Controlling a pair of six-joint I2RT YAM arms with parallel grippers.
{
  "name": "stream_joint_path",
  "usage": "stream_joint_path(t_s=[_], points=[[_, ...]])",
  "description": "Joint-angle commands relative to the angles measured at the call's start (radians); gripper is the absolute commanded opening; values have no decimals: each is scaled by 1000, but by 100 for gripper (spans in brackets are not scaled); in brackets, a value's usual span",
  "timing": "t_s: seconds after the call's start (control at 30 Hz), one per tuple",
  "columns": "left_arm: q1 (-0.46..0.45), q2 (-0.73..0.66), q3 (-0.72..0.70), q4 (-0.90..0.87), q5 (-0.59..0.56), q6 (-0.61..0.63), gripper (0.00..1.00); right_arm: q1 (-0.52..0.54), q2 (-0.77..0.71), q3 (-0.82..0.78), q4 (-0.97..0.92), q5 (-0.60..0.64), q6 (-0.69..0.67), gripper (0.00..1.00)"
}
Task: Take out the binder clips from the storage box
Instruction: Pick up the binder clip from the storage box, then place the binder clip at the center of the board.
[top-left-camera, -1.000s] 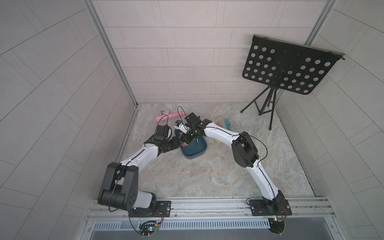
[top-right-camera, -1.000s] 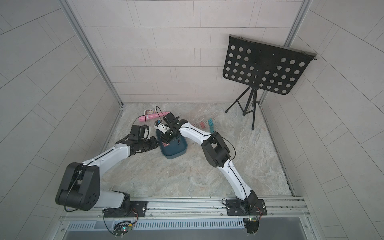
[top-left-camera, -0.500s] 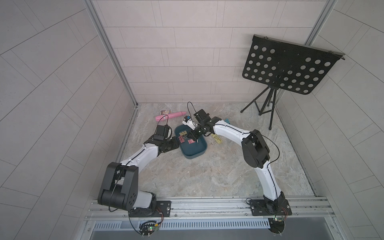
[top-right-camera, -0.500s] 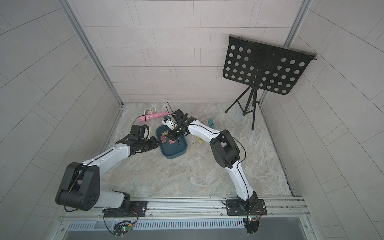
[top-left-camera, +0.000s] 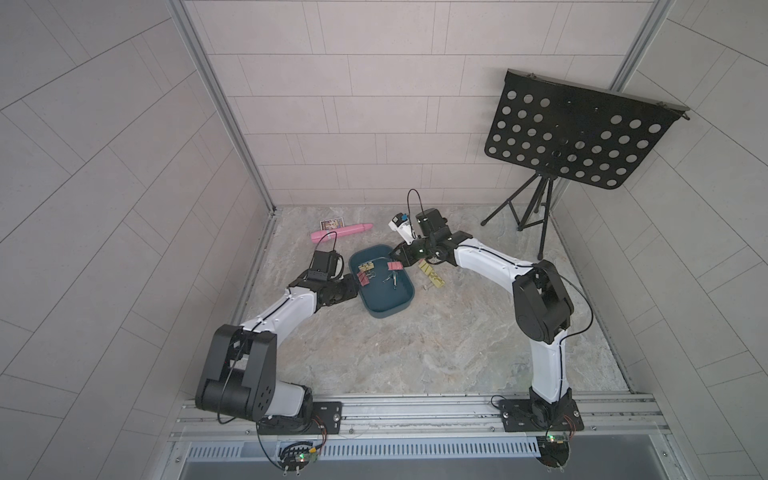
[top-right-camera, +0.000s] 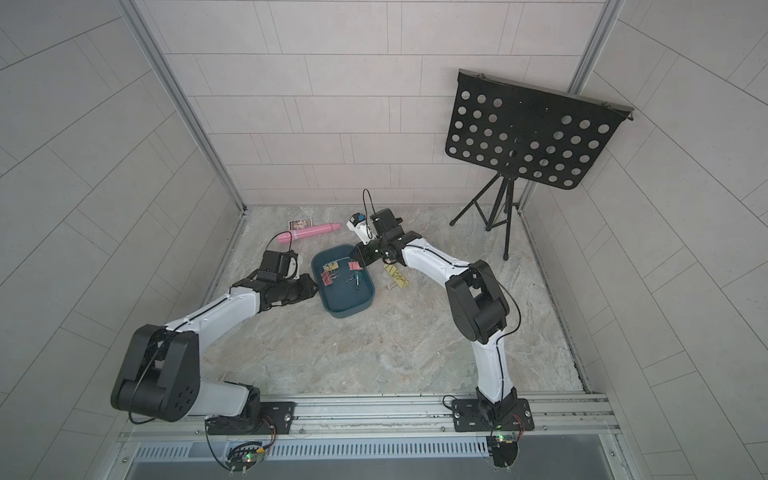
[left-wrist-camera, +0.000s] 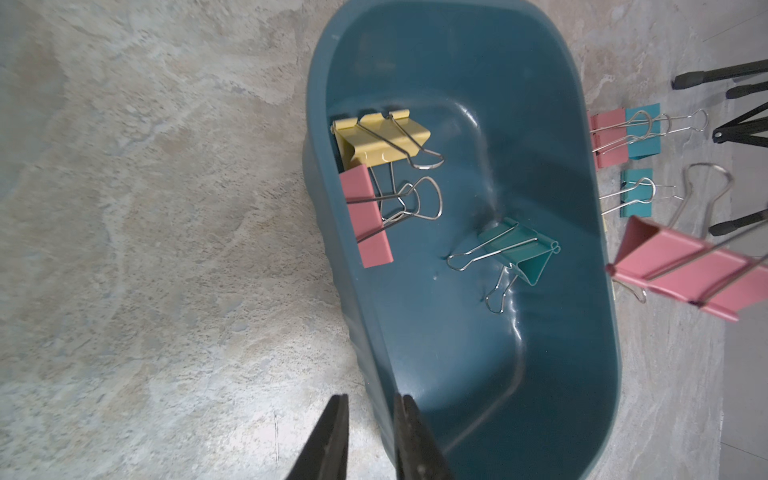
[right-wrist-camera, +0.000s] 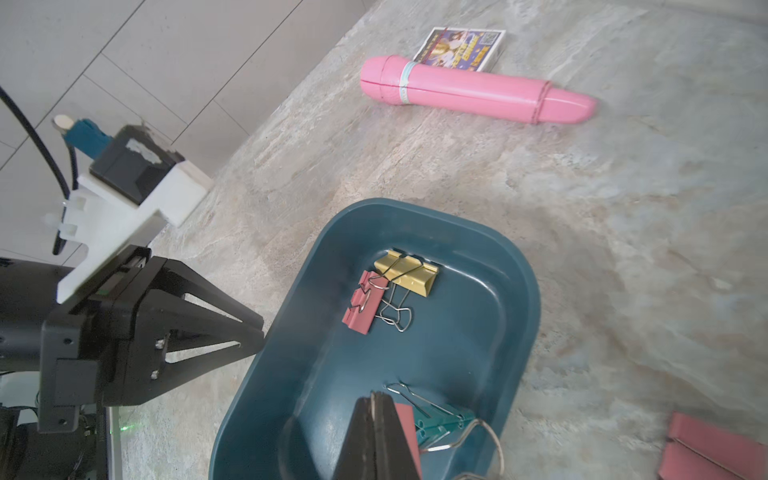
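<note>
Since half a second ago the right hand (right-wrist-camera: 376, 405) has drawn back from over the storage box (top-left-camera: 388, 309) toward its far right rim, while the left hand (left-wrist-camera: 370, 409) has not shifted. The right hand's fingers are pressed together on the wire handle of a pink binder clip (left-wrist-camera: 685, 270), which hangs in the air by that rim. The left hand pinches the box's left wall, one finger inside and one outside. The box rests on the tabletop (top-left-camera: 415, 353), left of centre and toward the far side. Three binder clips lie in it: a yellow clip (left-wrist-camera: 382, 139) and a second pink clip (left-wrist-camera: 365, 216) touching each other against the left wall, and a teal clip (left-wrist-camera: 521, 253) apart from them near the middle of the floor. Right of the box, loose yellow clips (top-left-camera: 432, 277) lie on the tabletop. Further clips (left-wrist-camera: 636, 137), pink and teal, seem to lie beyond them, though the right arm (top-left-camera: 486, 264) hides them from above. A pink tube (top-left-camera: 343, 232) and a small card (top-left-camera: 332, 224) lie at the far left.
</note>
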Motion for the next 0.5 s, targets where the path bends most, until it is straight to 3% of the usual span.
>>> stream_joint_path(t_s=[0.0, 0.47], points=[[-2, -17, -7, -15, -13, 18, 28, -33, -71, -49, 74, -26, 45, 0], [-2, -13, -7, -16, -11, 20, 28, -164, -162, -215, 188, -55, 120, 0]])
